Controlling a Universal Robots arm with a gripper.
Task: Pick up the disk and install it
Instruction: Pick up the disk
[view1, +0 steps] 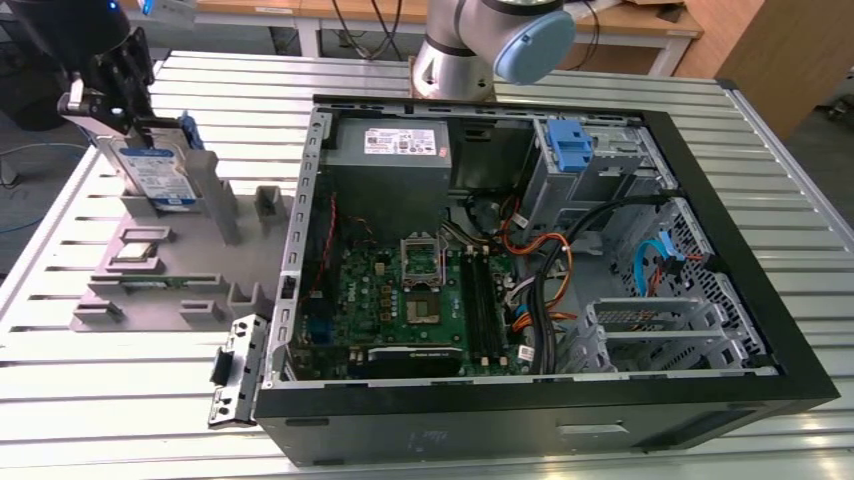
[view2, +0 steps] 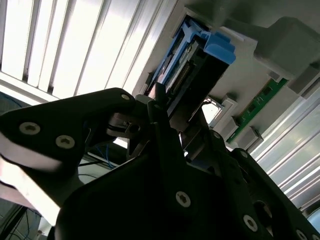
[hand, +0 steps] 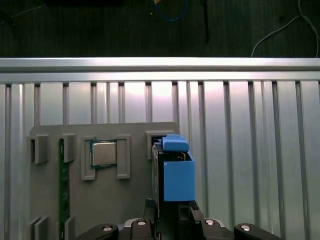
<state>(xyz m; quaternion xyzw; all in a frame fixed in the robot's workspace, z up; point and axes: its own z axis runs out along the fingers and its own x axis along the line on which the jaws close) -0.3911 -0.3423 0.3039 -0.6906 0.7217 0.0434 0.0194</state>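
In the exterior view my gripper (view1: 134, 128) is pinched narrow on the top edge of the disk (view1: 158, 175). The disk stands upright on the grey fixture (view1: 187, 275) at the exterior view's left, well apart from the open computer case (view1: 534, 250). The first wrist view adds a processor chip (hand: 103, 153) in the pocket just beside the disk (hand: 177, 175), but I cannot tell whether the disk's lower end sits in its slot.

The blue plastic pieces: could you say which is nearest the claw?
The one on the disk, standing in the grey holder at the claw; the other bracket sits inside the case.
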